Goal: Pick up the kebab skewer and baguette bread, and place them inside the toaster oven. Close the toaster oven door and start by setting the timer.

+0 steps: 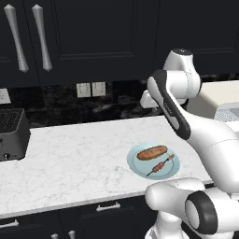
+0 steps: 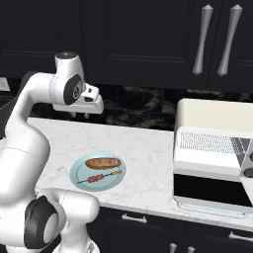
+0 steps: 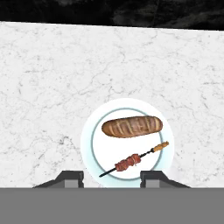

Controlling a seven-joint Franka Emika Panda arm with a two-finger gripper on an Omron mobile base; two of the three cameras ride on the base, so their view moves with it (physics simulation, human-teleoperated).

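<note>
Hand view looks down on a pale blue plate (image 3: pixel 87 144) on the white marble counter (image 3: pixel 43 87). On the plate lie the baguette bread (image 3: pixel 132 126) and, just beside it, the kebab skewer (image 3: pixel 133 159). The gripper (image 3: pixel 111 178) hangs above the plate with its two tips apart and nothing between them. Right base view shows the toaster oven (image 2: pixel 212 148) at the right end of the counter, well apart from the plate. The toaster oven door (image 2: pixel 210 190) hangs open below the wire rack (image 2: pixel 207 142). A black appliance (image 1: pixel 11 133) sits at the counter's far left.
</note>
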